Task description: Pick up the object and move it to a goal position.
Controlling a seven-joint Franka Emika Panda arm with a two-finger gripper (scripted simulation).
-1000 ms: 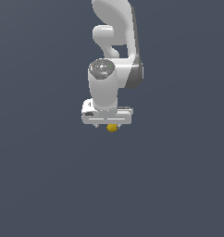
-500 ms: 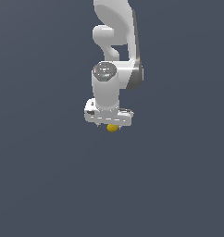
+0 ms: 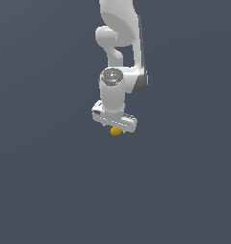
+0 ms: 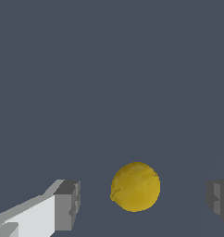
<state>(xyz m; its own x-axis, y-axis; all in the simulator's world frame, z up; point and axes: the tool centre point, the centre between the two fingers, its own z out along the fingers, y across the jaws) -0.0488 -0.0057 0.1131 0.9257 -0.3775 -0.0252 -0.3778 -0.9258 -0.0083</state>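
While the arm has swivelled slightly, the gripper (image 4: 140,203) stays low at frame centre, fingers (image 4: 67,203) apart, hovering above the yellow ball (image 4: 135,186) — not yet down around it.

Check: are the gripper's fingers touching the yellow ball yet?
Apart. The wrist view shows the yellow ball below the open gripper's fingers, with bare floor visible on both sides.

Plain dark grey-blue surface (image 3: 50,190), small yellow-gold ball (image 4: 135,186) on it
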